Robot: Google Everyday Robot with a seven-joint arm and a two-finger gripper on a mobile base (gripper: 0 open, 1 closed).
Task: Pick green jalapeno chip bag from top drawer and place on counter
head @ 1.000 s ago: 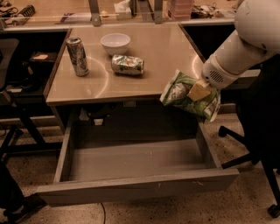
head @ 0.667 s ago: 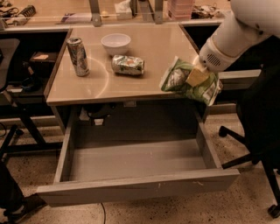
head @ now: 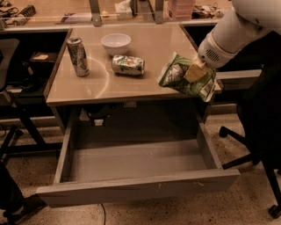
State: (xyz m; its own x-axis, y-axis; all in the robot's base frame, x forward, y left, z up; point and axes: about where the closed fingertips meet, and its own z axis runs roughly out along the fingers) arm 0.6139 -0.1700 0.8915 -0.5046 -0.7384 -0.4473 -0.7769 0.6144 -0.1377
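Observation:
The green jalapeno chip bag [head: 184,75] is a crumpled light-green foil bag with white patches. My gripper [head: 196,71] is shut on it and holds it in the air over the counter's front right corner, at about tabletop height. The white arm reaches in from the upper right. The counter [head: 145,48] is a glossy beige tabletop. The top drawer [head: 136,162] stands pulled wide open below it, and its inside is bare.
On the counter stand an upright can [head: 77,56], a white bowl [head: 116,43] and a crushed can lying on its side [head: 128,64]. A black office chair [head: 259,118] stands at the right. A cluttered workbench [head: 88,9] runs along the back.
My gripper has lifted the chip bag up and slightly leftward, at the counter's front right corner. The drawer has stayed open.

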